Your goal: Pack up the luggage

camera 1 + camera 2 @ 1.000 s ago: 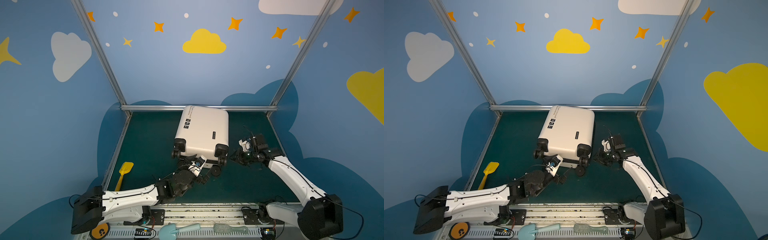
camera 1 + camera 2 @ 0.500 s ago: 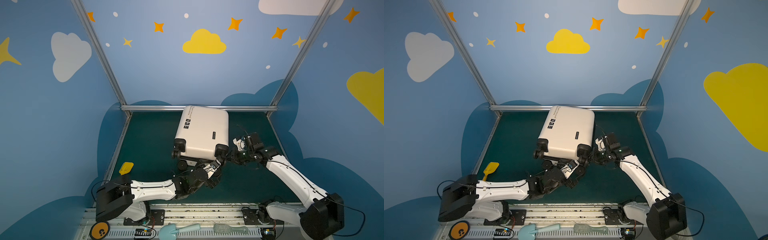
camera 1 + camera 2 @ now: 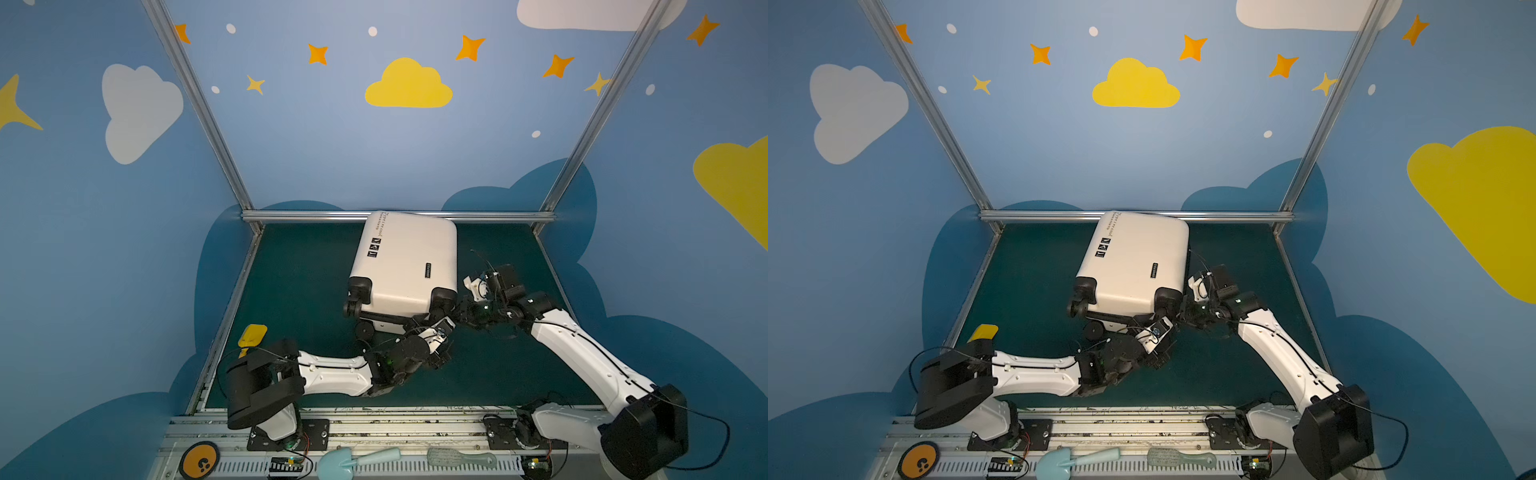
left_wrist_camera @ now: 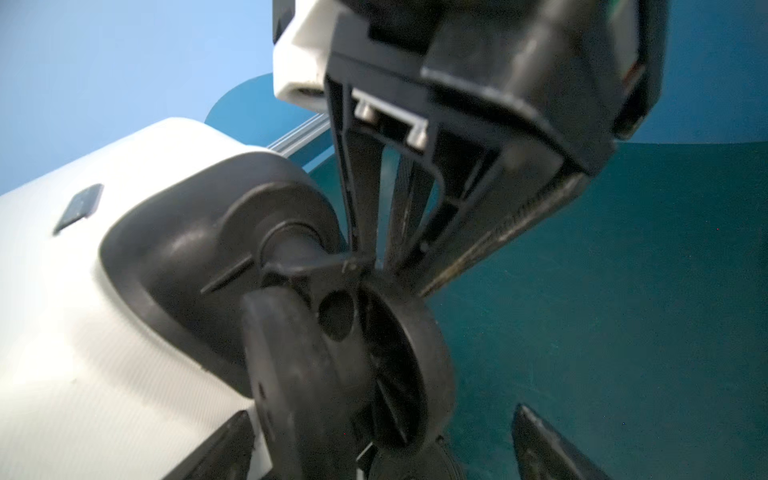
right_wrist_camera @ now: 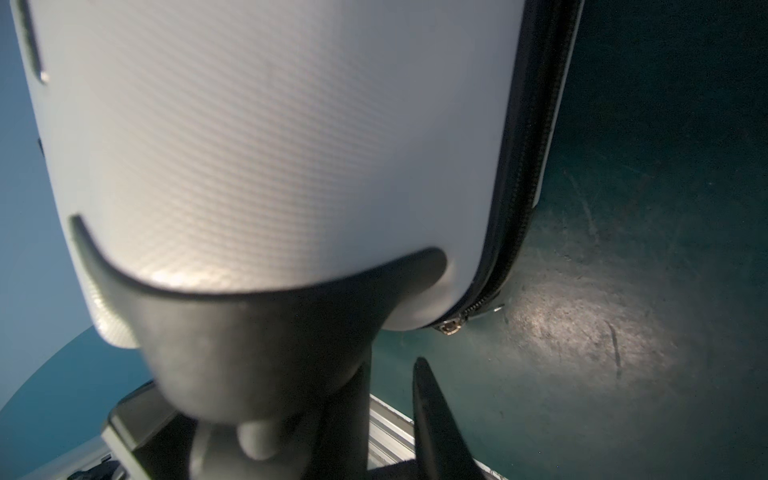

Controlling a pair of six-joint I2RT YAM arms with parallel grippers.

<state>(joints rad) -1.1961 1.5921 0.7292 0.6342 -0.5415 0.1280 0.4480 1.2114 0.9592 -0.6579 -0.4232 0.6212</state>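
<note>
**Entry: luggage** [image 3: 405, 266]. White hard shell with black stickers [image 3: 374, 247]. It lay flat and closed on the green bench [image 3: 299, 291], in the middle toward the back. Its far end was at the back rail [image 3: 311, 216] and its wheeled end faced the robot, as seen in both top views. A black zip [image 5: 519, 187] ran shut down one side, with its slider [image 5: 449, 327] at the corner by the wheel housing [image 5: 249, 353].

**Left pincer** [image 4: 382, 413]. Its fingers were wide apart and pointed up at the near right-hand wheel [image 4: 353, 353], which stood between them. Nothing was clamped.

**Right pincer** [image 4: 372, 264]. It was at the same wheel, on its right side. The fingers were drawn close, with their tips at the top of that wheel. Whether they were clamped on it could not be told.

**Also listed.**
- A yellow scoop [image 3: 252, 336] lay at the bench's left edge, partly behind the left arm [image 3: 332, 374].
- A blue shovel [image 3: 357, 459], a pale brush [image 3: 461, 459] and an orange disc [image 3: 199, 459] lay along the front track [image 3: 415, 424], well apart from the luggage.
</note>
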